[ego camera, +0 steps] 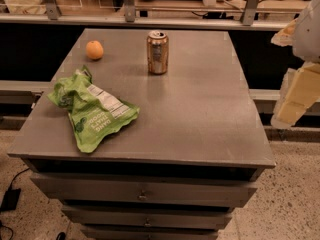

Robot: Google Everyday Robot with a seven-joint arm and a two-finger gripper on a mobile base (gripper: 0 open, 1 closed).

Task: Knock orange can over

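The orange can (157,52) is a shiny copper-orange drink can with a silver top. It stands upright near the back middle of the grey tabletop (200,119). My gripper (295,96) is at the right edge of the view, off the table's right side, pale and blurred. It is well to the right of the can and nearer to me, not touching anything.
A round orange fruit (94,49) lies at the back left of the table. A crumpled green chip bag (92,109) lies at the front left. Drawers (142,194) are below the tabletop. A metal rail (150,21) runs behind the table.
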